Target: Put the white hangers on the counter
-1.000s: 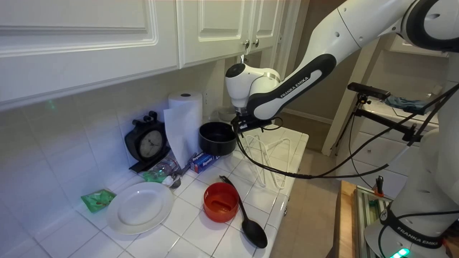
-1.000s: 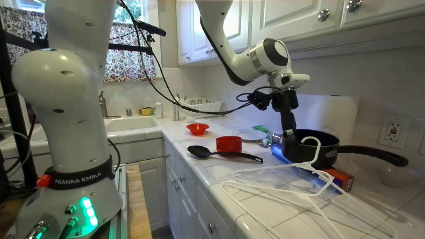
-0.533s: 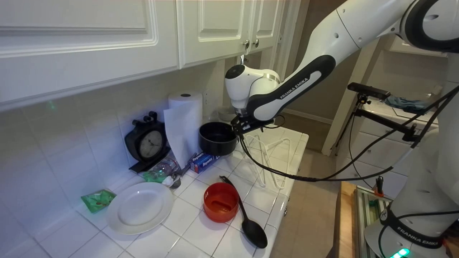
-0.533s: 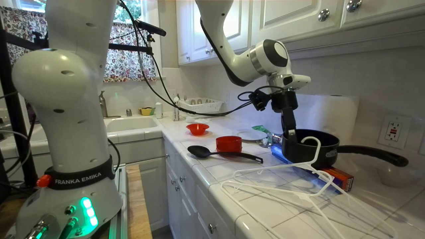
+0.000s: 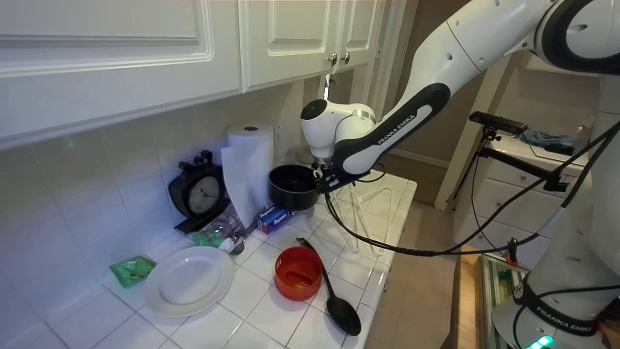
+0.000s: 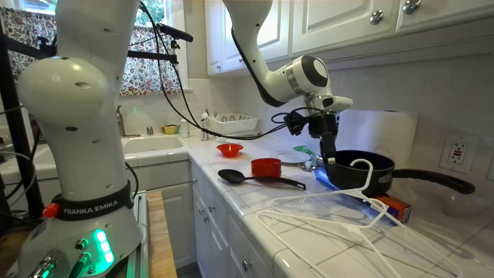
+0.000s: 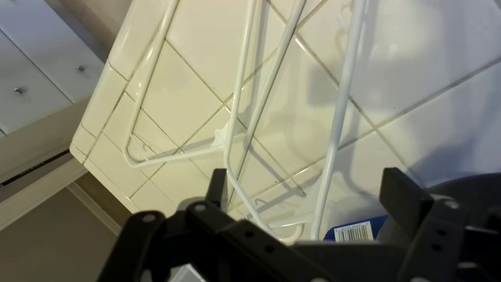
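1. Location: The white hangers (image 6: pixel 352 227) rest on the counter (image 5: pixel 271 317), at least two thin frames overlapping. In an exterior view one raised hook (image 6: pixel 371 172) shows in front of the black saucepan (image 5: pixel 293 198).

2. Gripper condition: My gripper (image 7: pixel 305 184) hangs just beside the saucepan, near the hangers. Its fingers (image 7: pixel 217 186) are spread wide with nothing pinched. Bars cross the gap in the wrist view; I cannot tell whether any lies at fingertip depth.

3. Step in hand: On the task's wording, the required placement appears satisfied already. With vacant fingers this close to the frames, I assess an approach to a grasp; a finished release awaiting withdrawal cannot be excluded.

4. Next move: If grasping, I should bring the fingers astride a single bar or the hook, lower with care, pinch lightly and lift straight. If withdrawing, I should rise vertically before any sideways travel.

5. Hazards: Contact between gripper and saucepan is undetermined, so I recommend clearance there first. Frames this thin will likely snag one another, and a sideways sweep could drag them toward the tiled edge.
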`<state>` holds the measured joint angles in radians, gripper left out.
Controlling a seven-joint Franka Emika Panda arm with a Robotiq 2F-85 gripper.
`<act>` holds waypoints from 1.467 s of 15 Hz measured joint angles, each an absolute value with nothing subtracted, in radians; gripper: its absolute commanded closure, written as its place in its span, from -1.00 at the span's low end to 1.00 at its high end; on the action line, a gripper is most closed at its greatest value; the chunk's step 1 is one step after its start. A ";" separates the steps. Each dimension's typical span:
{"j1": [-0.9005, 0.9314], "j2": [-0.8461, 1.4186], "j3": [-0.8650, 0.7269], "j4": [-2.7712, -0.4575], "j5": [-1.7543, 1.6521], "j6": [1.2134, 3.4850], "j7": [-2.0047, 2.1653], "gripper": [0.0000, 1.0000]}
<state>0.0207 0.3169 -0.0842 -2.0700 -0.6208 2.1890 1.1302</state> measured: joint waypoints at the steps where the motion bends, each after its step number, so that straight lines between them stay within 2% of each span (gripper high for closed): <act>1: 0.022 0.323 -0.086 -2.070 -0.621 2.190 1.130 -1.00; 11: 0.027 0.375 -0.127 -2.088 -0.694 2.315 1.134 -1.00; 12: 0.027 0.379 -0.128 -2.089 -0.694 2.320 1.132 -0.50; 13: 0.027 0.382 -0.128 -2.090 -0.694 2.321 1.130 -0.47; 16: 0.028 0.387 -0.129 -2.090 -0.694 2.321 1.127 -0.01; 22: 0.029 0.396 -0.144 -2.089 -0.694 2.319 1.126 0.80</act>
